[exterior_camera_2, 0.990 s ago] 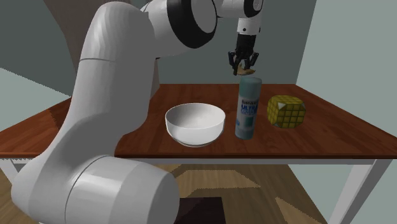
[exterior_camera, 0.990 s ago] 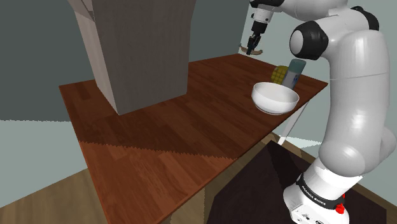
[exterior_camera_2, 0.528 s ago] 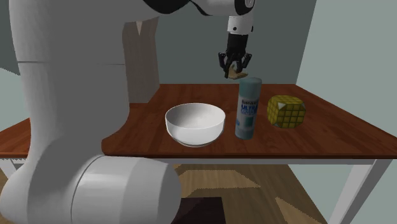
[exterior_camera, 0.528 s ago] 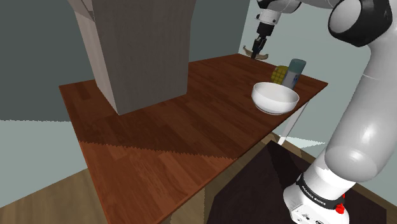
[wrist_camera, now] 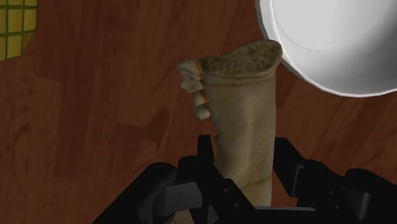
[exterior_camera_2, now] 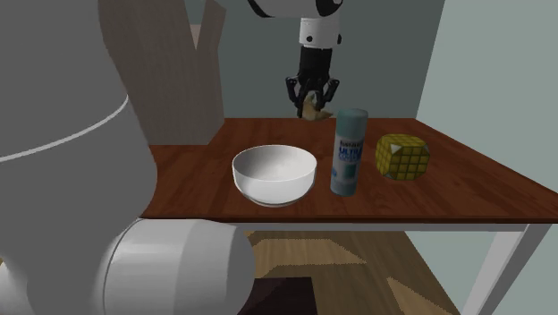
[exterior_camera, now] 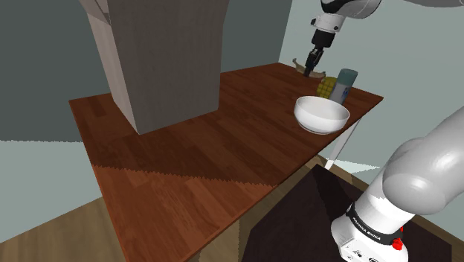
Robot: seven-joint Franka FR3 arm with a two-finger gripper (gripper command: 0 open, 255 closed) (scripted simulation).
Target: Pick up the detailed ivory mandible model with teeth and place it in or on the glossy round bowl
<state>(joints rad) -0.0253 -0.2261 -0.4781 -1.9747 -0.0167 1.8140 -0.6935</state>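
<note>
The mandible model (wrist_camera: 238, 114) is a tan, bone-coloured jaw with a short row of teeth, and my gripper (wrist_camera: 243, 167) is shut on it. It hangs in the air above the wooden table, behind the bowl in the second exterior view. There the gripper (exterior_camera_2: 310, 100) holds the mandible (exterior_camera_2: 312, 109) over the table's far part. In the shoulder view the gripper (exterior_camera: 311, 65) carries the mandible (exterior_camera: 306, 68) just beyond the white glossy bowl (exterior_camera: 321, 114). The bowl (exterior_camera_2: 274, 174) stands empty near the table's front edge, and its rim (wrist_camera: 337, 44) shows beside the mandible's tip.
A pale blue spray can (exterior_camera_2: 349, 152) and a yellow gridded cube (exterior_camera_2: 401, 157) stand beside the bowl. The cube (wrist_camera: 16, 25) also shows off to the side of the held mandible. A tall grey-brown block (exterior_camera: 160, 56) occupies the table's far side. The wooden tabletop (exterior_camera: 193, 164) stretches toward the shoulder view's lower left.
The gripper has carried the mandible toward the shoulder view's right and slightly down, nearer the bowl. The arm's upper links have swung up out of the frame.
</note>
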